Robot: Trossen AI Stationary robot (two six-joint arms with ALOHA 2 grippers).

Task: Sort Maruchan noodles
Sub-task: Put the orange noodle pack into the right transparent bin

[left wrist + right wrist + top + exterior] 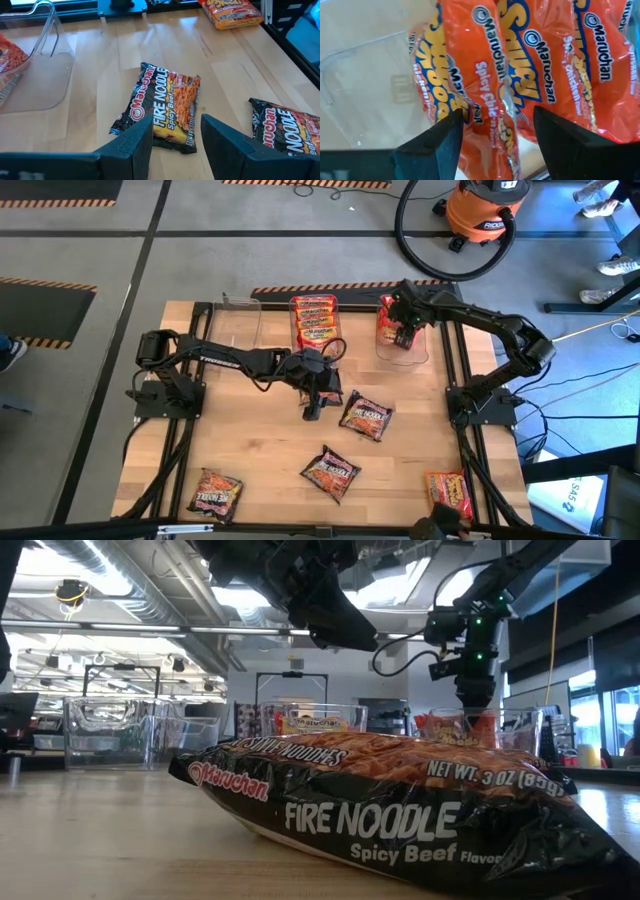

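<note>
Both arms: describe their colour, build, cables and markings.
Left arm: black jointed links, white lettering, looping black cable. Right arm: same black build, green lights near the wrist. Left gripper and right gripper: two flat, dark, wedge-shaped fingers each.

Orange packet (450, 494) near bottom edge partly covered by dark hardware; left tub (236, 326) contents unreadable through clear plastic, tbh; black packet (292, 131) cut off at wrist view's edge; red packets (530, 65) spill past frame.
</note>
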